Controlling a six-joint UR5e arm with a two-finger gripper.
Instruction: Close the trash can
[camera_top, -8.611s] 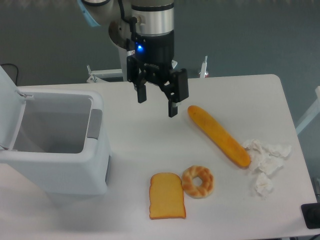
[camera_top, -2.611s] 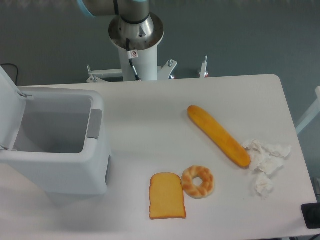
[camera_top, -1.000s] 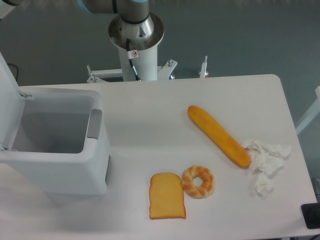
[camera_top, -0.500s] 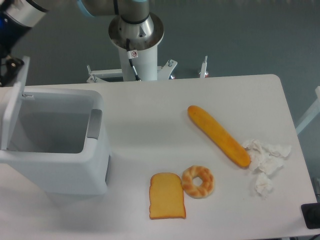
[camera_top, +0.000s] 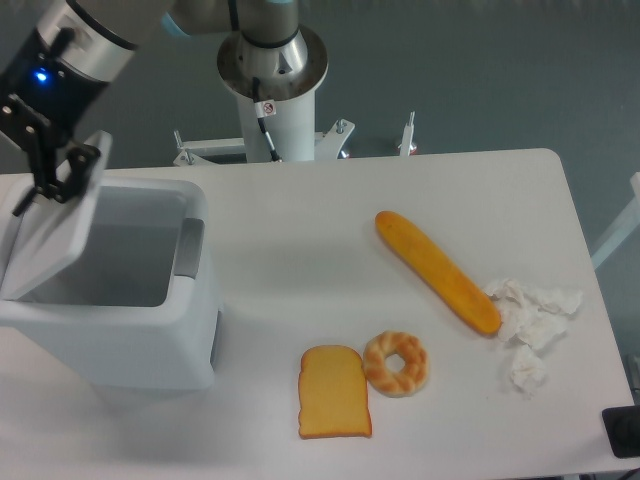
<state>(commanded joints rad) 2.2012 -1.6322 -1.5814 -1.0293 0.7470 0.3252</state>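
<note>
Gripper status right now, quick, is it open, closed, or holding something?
Gripper: jaws apart, so open; it holds nothing and sits against the top edge of the trash can's lid, which is tilted partway over the bin.

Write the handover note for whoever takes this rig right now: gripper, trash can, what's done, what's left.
Gripper: at the far left, against the upper edge of the lid; fingers apart, holding nothing.
Trash can: left side of the table, not shut; lid tilted partway over the opening.
Done: lid contacted and tipped forward.
Left: push the lid down flat until it sits closed.
Baguette, doughnut, toast and crumpled tissue lie to the right.
</note>
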